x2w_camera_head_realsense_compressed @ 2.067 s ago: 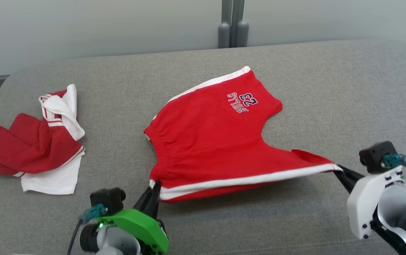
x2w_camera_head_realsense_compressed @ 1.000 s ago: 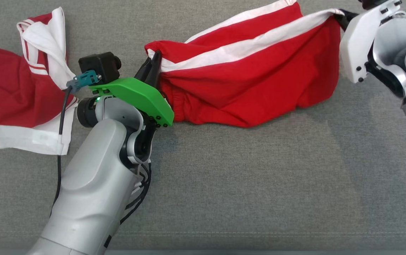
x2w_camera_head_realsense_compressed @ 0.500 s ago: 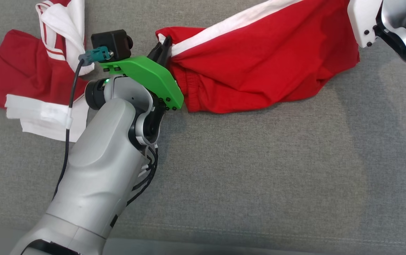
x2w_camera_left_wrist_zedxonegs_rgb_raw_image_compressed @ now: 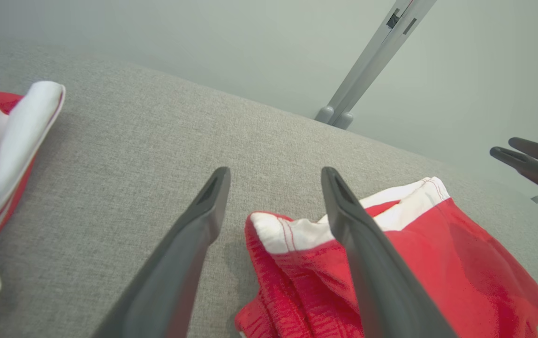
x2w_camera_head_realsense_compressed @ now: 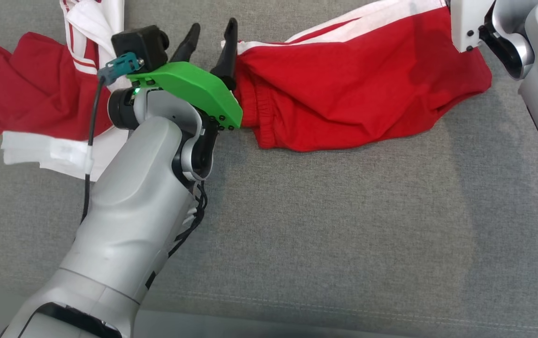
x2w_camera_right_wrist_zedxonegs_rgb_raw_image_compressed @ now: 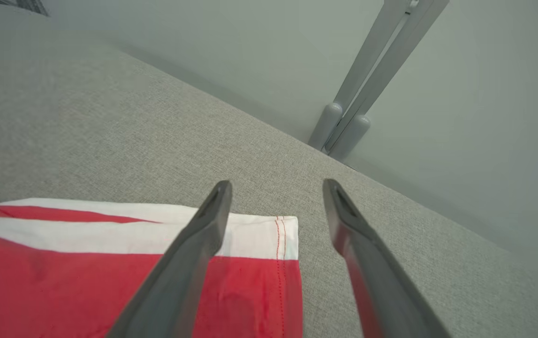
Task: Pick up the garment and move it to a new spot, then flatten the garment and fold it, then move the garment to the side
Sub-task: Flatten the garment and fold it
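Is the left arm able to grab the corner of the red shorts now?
Probably yes: on the left arm the jaws stand open right beside the red shorts, at their white-hemmed corner, nothing between.

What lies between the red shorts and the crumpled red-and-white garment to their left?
In the head view, the left tool, open, stands between the shorts and the crumpled garment; beneath it the grey cushion is bare.

Red garment (x2w_camera_head_realsense_compressed: 344,89) with white trim lies folded and rumpled on the grey surface.
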Tool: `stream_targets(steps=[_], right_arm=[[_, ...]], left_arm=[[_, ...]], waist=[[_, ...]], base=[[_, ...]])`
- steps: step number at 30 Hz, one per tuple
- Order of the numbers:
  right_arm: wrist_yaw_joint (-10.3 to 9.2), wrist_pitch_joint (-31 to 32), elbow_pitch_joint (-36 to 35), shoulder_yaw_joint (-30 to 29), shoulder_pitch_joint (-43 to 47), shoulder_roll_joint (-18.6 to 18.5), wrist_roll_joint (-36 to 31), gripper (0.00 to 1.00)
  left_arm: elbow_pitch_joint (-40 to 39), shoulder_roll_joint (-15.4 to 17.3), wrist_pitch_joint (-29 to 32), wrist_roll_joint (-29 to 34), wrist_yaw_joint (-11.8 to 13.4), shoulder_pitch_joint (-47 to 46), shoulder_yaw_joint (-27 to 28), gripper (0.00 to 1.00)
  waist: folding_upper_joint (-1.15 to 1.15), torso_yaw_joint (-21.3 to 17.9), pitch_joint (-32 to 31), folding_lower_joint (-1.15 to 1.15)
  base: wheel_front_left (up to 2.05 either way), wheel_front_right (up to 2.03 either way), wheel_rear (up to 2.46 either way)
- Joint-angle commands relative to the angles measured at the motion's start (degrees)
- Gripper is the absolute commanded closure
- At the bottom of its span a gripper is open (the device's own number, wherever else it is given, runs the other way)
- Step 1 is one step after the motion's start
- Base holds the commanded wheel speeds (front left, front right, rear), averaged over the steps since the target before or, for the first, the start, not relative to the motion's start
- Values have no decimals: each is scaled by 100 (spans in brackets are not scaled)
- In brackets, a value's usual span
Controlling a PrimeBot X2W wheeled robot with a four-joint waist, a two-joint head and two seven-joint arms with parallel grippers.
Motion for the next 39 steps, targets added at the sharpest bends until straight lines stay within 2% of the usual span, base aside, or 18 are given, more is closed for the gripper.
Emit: stream_targets(steps=[1, 5, 9, 11, 12, 15, 21, 27, 32, 39], right_arm=[[-8, -195, 42, -64, 23, 35, 69, 0], [-8, -642, 145, -291, 336, 64, 330, 0], [-8, -922, 340, -641, 743, 62, 515, 0], [-8, -1054, 503, -846, 995, 29, 527, 0], [-8, -1134, 686, -1024, 1268, 22, 534, 0], [-7, -1251, 875, -1236, 1632, 59, 552, 0], [-8, -1513, 1170, -1579, 2189, 187, 496, 0], [-8, -1717, 1469, -1913, 2465, 305, 466, 0], [-7, -1810, 1730, -2133, 2412, 322, 398, 0], [-8, -1886, 2051, -2396, 2283, 338, 352, 0]], left_arm=[[38, 45, -247, 111, -43, -8, 26, 0], [-69, 193, -851, 352, -88, 302, 101, 0], [-514, 355, -995, 725, 11, 797, 349, 0], [-1073, 409, -990, 1135, 110, 1202, 650, 0], [-1639, 366, -980, 1520, 181, 1784, 921, 0], [-2393, 315, -982, 2130, 199, 2554, 1200, 0], [-3346, 180, -984, 2858, -104, 3929, 1517, 0], [-3885, 68, -984, 3362, -372, 4846, 1760, 0], [-4039, 27, -984, 3518, -481, 5220, 1851, 0], [-4082, 7, -985, 3555, -596, 5199, 1842, 0]], waist=[[0, 14, -81, 0], [0, 19, -306, 0], [0, 27, -584, 0], [0, 46, -715, 0], [0, 89, -867, 0], [0, 149, -1062, 0], [0, 250, -1347, 0], [0, 350, -1400, 0], [0, 446, -1253, 0], [0, 556, -1075, 0]], base=[[0, 0, 0], [0, 0, 0], [0, 0, 0], [0, 0, 0], [0, 0, 0], [0, 0, 0], [0, 0, 0], [0, 0, 0], [0, 0, 0], [0, 0, 0]])
